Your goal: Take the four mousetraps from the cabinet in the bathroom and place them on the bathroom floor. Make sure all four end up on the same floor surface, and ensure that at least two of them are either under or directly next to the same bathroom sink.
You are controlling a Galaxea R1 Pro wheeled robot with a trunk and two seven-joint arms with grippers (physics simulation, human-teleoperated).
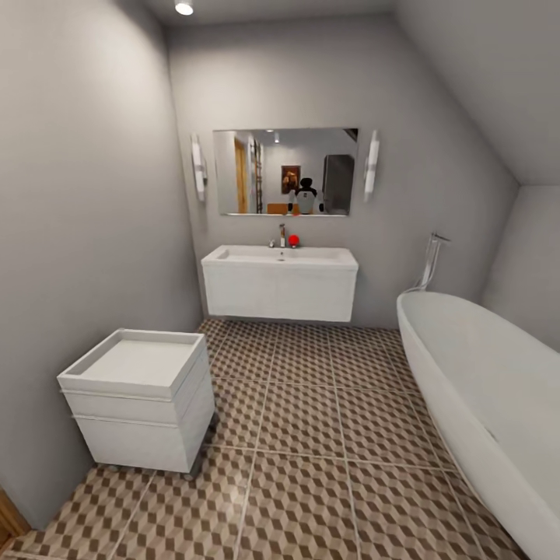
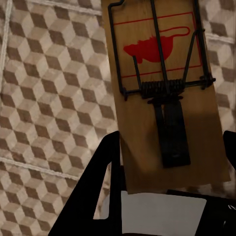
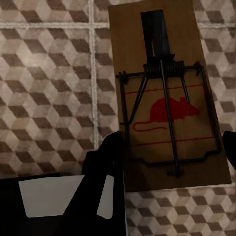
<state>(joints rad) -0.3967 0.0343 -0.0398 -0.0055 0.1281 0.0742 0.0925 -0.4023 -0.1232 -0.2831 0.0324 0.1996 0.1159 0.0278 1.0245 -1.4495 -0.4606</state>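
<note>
Wooden mousetrap point(image 2: 167, 98) clamped between left gripper point(image 2: 169, 169) fingers, over cube-pattern floor tiles point(image 2: 54, 98). Right gripper point(image 3: 169, 160) likewise closed on a second mousetrap point(image 3: 164, 103). Head view: white sink point(image 1: 280, 280) ahead on far wall, bathtub point(image 1: 482, 389) at right.

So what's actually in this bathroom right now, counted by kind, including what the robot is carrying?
Mousetraps: 2, one in the left gripper, one in the right gripper
Sink: 1
Bathtub: 1
Mirror: 1
Wall lights: 2
White drawer unit: 1
Total: 8
</note>
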